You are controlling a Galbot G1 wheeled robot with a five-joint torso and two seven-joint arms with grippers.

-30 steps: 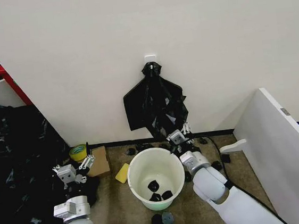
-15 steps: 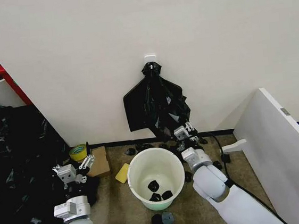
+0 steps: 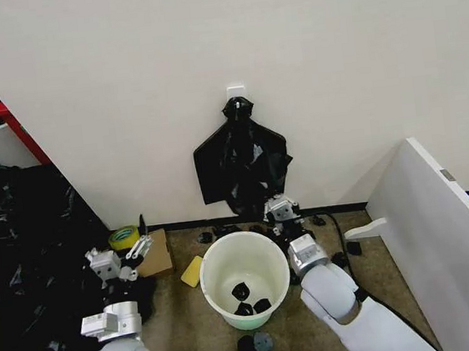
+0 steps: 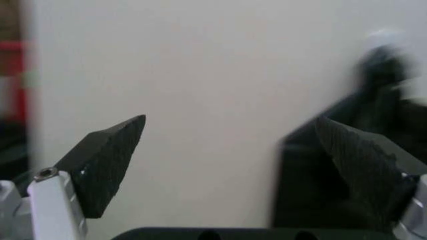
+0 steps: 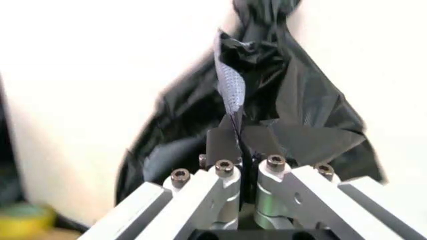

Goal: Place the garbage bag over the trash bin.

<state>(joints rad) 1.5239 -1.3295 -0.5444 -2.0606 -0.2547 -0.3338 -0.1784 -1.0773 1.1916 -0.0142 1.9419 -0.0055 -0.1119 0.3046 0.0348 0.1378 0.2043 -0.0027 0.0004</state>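
The garbage bag (image 3: 241, 162) hangs black and crumpled from a white hook (image 3: 236, 89) on the wall, its lower edge just above the floor. Below it stands the cream-white trash bin (image 3: 212, 262), upright, with black scraps inside. My right gripper (image 3: 278, 209) is at the bag's lower edge, behind the bin's far rim. In the right wrist view its fingers (image 5: 223, 145) are shut on a fold of the garbage bag (image 5: 300, 100). My left gripper (image 3: 119, 259) stands left of the bin, open and holding nothing. The left wrist view shows its fingertips (image 4: 107, 165) wide apart, facing the wall and the garbage bag (image 4: 300, 185).
A big glossy black plastic heap (image 3: 16, 249) fills the left side. A flat white panel (image 3: 441, 229) leans at the right. A yellow tape roll (image 3: 123, 237), a cardboard box (image 3: 154, 253) and a yellow pad (image 3: 192, 271) lie left of the bin. Small scraps (image 3: 254, 344) lie on the floor in front.
My right gripper closed on the bag's lower edge and rose slightly, and the bag's lower part has gathered in. The left gripper rose slightly.
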